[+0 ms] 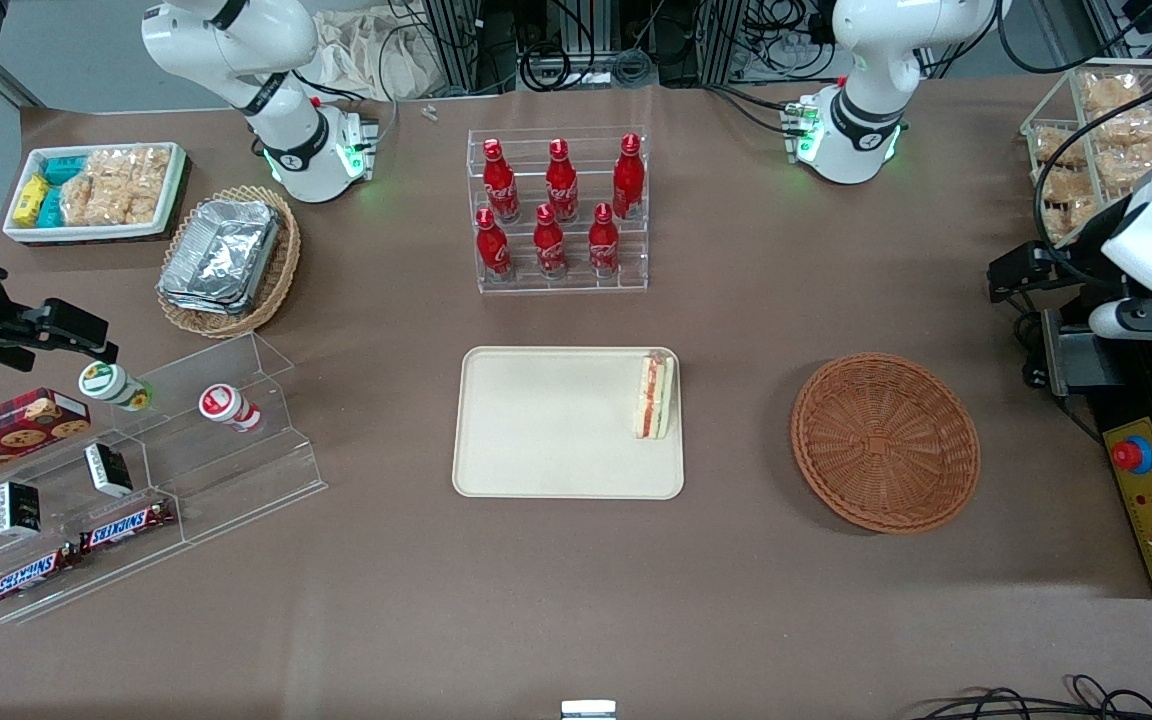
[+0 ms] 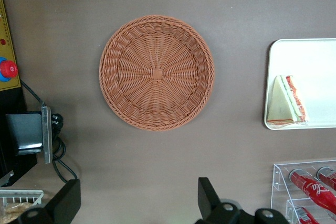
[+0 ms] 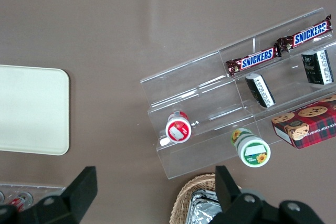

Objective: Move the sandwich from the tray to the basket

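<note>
Gripper [image 1: 1036, 268]: released, jaws wide apart; you have it toward the working arm's end, farther from the front camera than the wicker basket [image 1: 885, 443]. Fingertips are hard to make out in your front view.
Sandwich [image 1: 653, 396]: on the white tray [image 1: 556, 430], near its basket-side edge.
Cut off: tray and bottle holder [image 1: 576, 286], in your left wrist view.

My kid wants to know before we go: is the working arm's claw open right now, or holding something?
Left claw: open, holding nothing, up above the table, farther from the front camera than the round basket.
</note>
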`<action>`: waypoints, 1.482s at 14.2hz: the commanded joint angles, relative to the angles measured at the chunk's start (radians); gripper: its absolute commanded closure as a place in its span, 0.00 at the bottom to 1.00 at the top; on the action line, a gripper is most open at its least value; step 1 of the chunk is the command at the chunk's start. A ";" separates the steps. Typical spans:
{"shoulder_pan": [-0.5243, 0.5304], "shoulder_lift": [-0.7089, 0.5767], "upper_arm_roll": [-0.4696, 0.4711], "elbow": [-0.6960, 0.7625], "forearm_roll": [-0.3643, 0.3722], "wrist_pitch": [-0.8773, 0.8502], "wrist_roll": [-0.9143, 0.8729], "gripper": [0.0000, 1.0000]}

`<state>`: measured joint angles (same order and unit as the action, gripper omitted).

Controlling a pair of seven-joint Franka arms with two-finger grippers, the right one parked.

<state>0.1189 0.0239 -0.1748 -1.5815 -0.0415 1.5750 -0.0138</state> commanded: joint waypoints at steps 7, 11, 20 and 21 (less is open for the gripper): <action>-0.005 -0.006 -0.005 0.011 -0.001 -0.015 -0.002 0.00; -0.041 0.037 -0.118 0.014 0.015 -0.029 -0.203 0.00; -0.315 0.309 -0.261 -0.034 0.074 0.185 -0.653 0.00; -0.341 0.345 -0.261 -0.047 0.075 0.235 -0.688 0.00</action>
<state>-0.1729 0.2964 -0.4407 -1.6239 0.0133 1.7401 -0.6494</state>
